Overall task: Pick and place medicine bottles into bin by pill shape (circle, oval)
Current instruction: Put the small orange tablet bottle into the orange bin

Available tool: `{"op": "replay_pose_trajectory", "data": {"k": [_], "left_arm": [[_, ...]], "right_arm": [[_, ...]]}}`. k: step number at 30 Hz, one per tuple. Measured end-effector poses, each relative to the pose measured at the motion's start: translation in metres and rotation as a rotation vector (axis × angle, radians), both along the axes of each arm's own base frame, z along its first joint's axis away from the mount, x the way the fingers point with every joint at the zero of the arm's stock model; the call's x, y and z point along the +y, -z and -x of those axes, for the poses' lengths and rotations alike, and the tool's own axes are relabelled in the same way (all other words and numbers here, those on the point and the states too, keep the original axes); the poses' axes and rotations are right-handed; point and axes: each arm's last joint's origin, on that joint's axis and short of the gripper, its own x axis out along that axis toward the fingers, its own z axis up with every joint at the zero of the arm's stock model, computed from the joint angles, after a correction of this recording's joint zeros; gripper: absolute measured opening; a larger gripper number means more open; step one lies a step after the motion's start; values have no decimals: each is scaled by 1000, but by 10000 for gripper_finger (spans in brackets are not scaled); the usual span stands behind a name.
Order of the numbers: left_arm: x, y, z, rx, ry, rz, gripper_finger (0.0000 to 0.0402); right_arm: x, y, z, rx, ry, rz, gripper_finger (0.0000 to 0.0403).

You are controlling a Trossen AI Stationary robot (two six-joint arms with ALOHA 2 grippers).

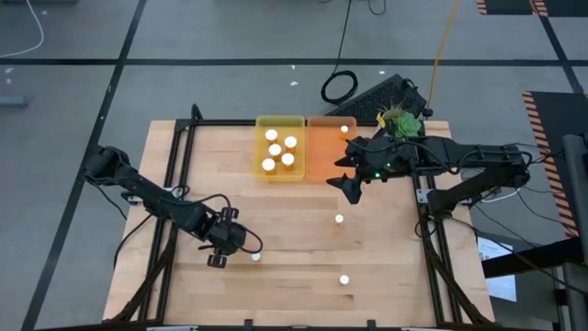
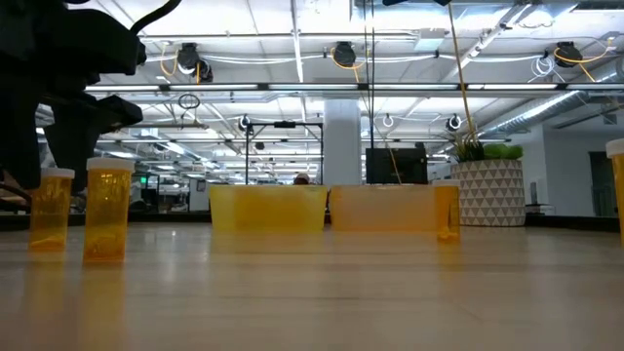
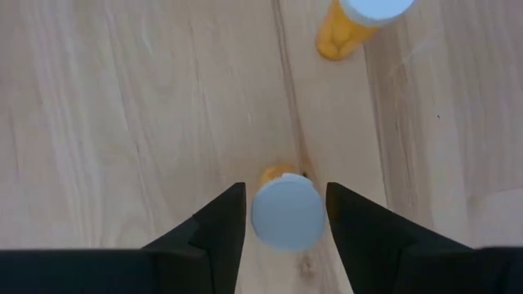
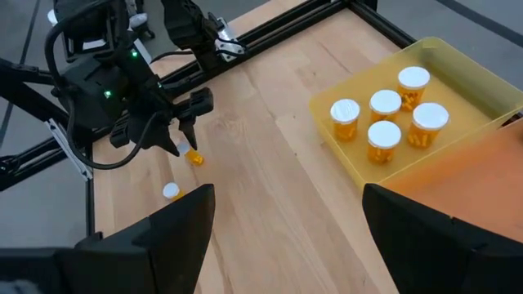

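Observation:
An orange medicine bottle with a white cap stands upright on the table at the near left. My left gripper is open and points down over it, one finger on each side of the cap; I cannot tell whether they touch it. A second bottle sits just right of that gripper. My right gripper hovers open and holds nothing, near the orange bin. The yellow bin holds several bottles. One bottle stands in the orange bin.
Two more bottles stand loose on the wood right of centre. A potted green plant sits at the far right, behind my right arm. A black frame borders the tabletop.

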Motion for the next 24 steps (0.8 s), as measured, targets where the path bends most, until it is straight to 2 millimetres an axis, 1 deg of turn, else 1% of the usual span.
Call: {"op": "replay_pose_trajectory", "data": {"k": [15, 17, 21, 24], "left_arm": [[0, 0, 0, -2, -7, 3, 171], [0, 0, 0, -2, -8, 3, 161], [0, 0, 0, -2, -13, 6, 126], [0, 0, 0, 2, -28, 17, 117]], "right_arm": [[0, 0, 0, 0, 0, -1, 302], [0, 0, 0, -1, 0, -2, 302], [0, 0, 0, -1, 0, -2, 302], [0, 0, 0, -1, 0, -2, 302]]}}
